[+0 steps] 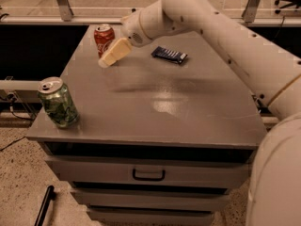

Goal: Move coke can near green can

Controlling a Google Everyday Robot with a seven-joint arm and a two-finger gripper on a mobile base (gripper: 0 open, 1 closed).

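End effector [107,59] beside coke can [102,35], dark packet [169,55] nearby

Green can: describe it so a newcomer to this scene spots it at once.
Start at the top of the grey drawer cabinet. The green can stands upright at its front left corner, by the edge, well apart from the coke can at the back left, where the hand hovers beside it. It is the only mottled green one; the other is red.
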